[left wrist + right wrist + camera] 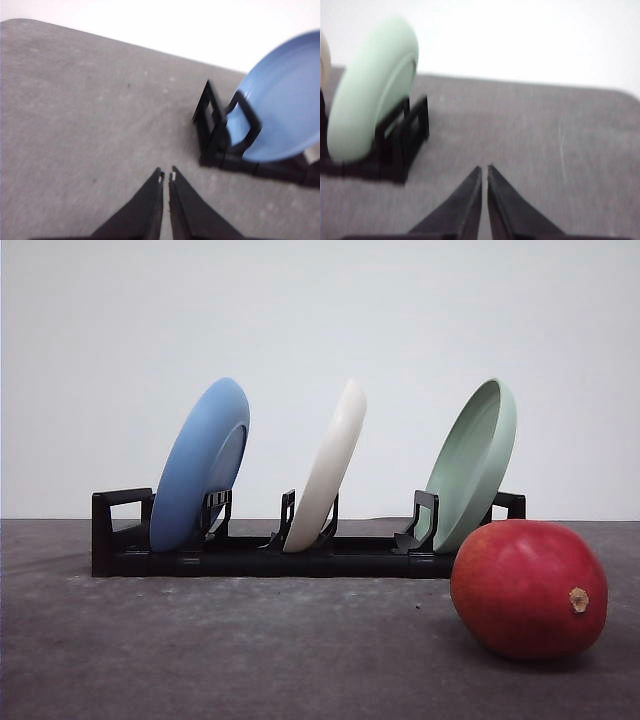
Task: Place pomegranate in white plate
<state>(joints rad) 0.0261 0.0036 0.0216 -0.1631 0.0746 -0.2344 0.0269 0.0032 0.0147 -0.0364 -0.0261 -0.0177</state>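
The red pomegranate lies on the dark grey table at the front right, its tan stem scar facing right. The white plate stands on edge in the middle slot of a black rack, tilted to the right. My left gripper is shut with nothing in it, hovering over bare table near the rack's blue-plate end. My right gripper is shut and empty too, above the table beside the rack's green-plate end. A sliver of the white plate shows at the edge of the right wrist view.
A blue plate leans in the rack's left slot and a pale green plate in its right slot. The blue plate and the green plate also show in the wrist views. The table's far edge runs behind the rack.
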